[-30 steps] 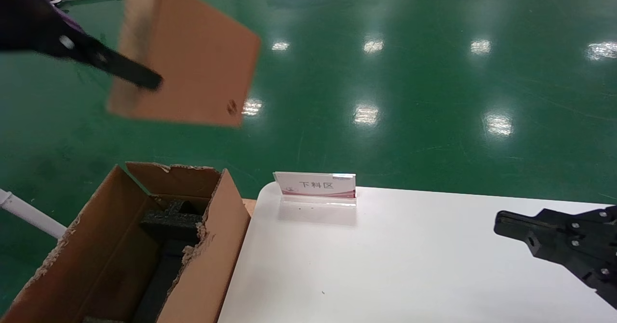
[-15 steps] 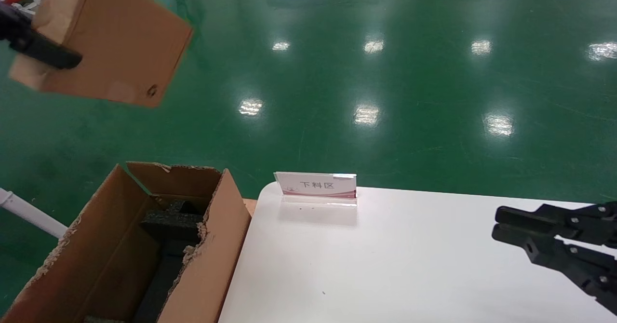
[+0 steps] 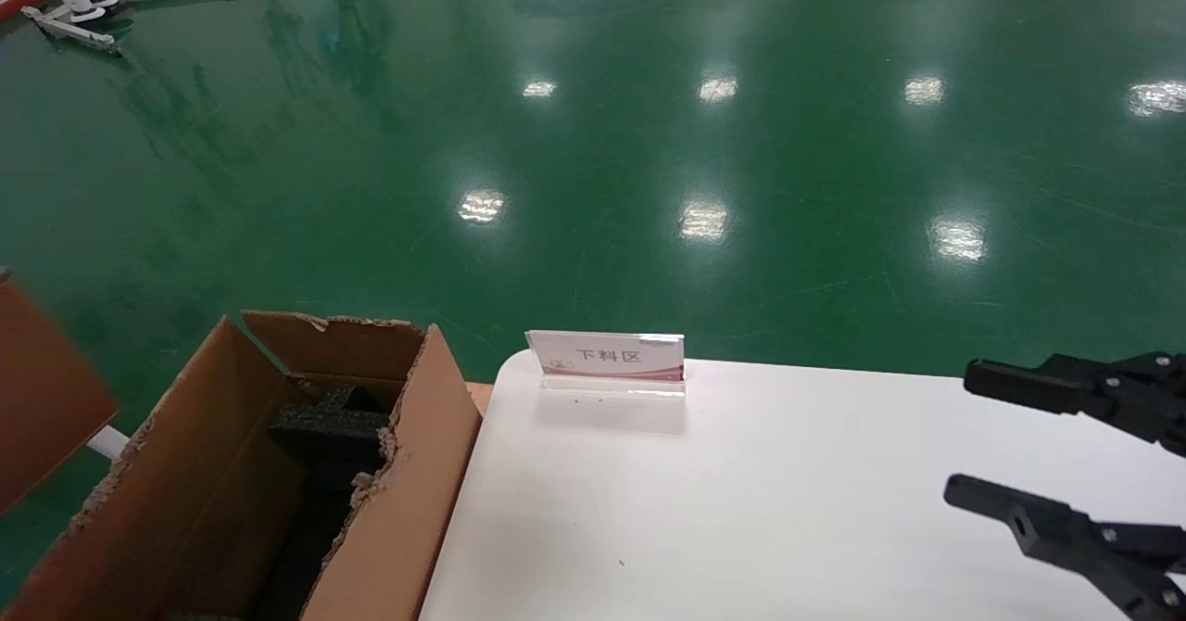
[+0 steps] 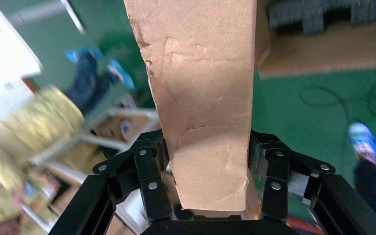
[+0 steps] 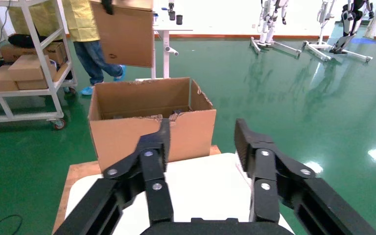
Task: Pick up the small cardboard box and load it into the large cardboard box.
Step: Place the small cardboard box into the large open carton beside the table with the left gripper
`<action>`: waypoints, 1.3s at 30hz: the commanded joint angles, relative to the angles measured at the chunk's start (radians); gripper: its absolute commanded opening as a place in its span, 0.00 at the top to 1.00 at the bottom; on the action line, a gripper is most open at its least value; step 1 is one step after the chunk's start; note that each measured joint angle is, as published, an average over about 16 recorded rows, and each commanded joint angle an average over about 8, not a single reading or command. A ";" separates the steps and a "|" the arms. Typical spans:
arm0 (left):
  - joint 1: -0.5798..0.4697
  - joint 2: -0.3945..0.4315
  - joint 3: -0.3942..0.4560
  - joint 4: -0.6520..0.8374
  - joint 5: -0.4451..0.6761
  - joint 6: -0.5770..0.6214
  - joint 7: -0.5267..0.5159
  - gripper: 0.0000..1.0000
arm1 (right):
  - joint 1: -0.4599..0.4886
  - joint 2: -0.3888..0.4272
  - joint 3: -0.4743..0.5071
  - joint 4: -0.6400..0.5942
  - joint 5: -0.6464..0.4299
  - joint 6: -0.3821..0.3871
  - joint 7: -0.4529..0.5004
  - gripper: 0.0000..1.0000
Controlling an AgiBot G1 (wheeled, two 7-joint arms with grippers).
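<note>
1. Between the fingers of the left gripper (image 4: 206, 161), the small cardboard box (image 4: 205, 98) is clamped on its two opposite faces, its brown board creased and scuffed near the grip; from the head camera only a corner of it (image 3: 42, 389) shows at 9 o'clock, off to the left of the large cardboard box (image 3: 278, 473) and not yet over the opening.
2. Judging by the dented board, it is probably light and only moderately stiff; hard squeezing would likely buckle it; flat faces suit the grip, though smooth card may slip or pivot if held near one end.
3. At 7 o'clock, the large cardboard box stands open beside the table (image 3: 788, 510), torn flaps up, black foam (image 3: 324, 426) inside.
4. At 4 o'clock, the right gripper (image 3: 964, 436) hangs over the table, fingers partly open, empty.
5. Near the centre of the head view, on the table's far edge stands a sign (image 3: 607, 357).
</note>
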 commanded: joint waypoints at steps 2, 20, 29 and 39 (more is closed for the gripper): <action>-0.010 0.023 0.073 0.001 -0.049 0.000 -0.007 1.00 | 0.000 0.000 0.000 0.000 0.000 0.000 0.000 0.00; -0.026 -0.022 0.233 0.260 -0.348 -0.013 0.107 1.00 | 0.000 0.000 0.000 0.000 0.000 0.000 0.000 0.00; 0.003 -0.105 0.232 0.355 -0.388 -0.050 0.184 1.00 | 0.000 0.000 0.000 0.000 0.000 0.000 0.000 0.00; 0.103 -0.180 0.232 0.403 -0.384 -0.071 0.225 1.00 | 0.000 0.000 0.000 0.000 0.000 0.000 0.000 0.00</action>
